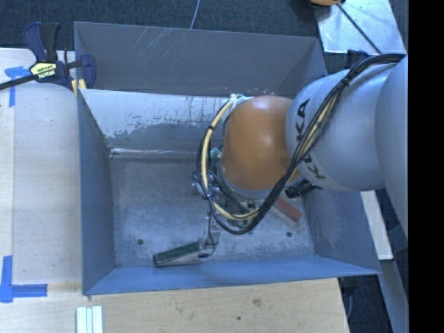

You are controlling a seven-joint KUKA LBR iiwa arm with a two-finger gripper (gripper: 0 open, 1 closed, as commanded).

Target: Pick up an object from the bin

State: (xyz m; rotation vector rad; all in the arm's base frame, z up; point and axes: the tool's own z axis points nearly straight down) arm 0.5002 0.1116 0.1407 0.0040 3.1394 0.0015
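Note:
My gripper [207, 245] reaches down below the orange cover to the bin floor near the front wall. Its tip meets the right end of a flat, dark green-grey oblong thing [175, 256]. That thing lies on the floor along the front wall, stretching left from the gripper. Whether the thing is gripped cannot be made out. A reddish-brown flat piece [290, 211] lies on the floor to the right, partly hidden under the arm.
The arm and its orange cover with yellow and black cables hang over the middle and right of the bin and hide the floor beneath. The sloping front wall rises close to the gripper and the oblong thing.

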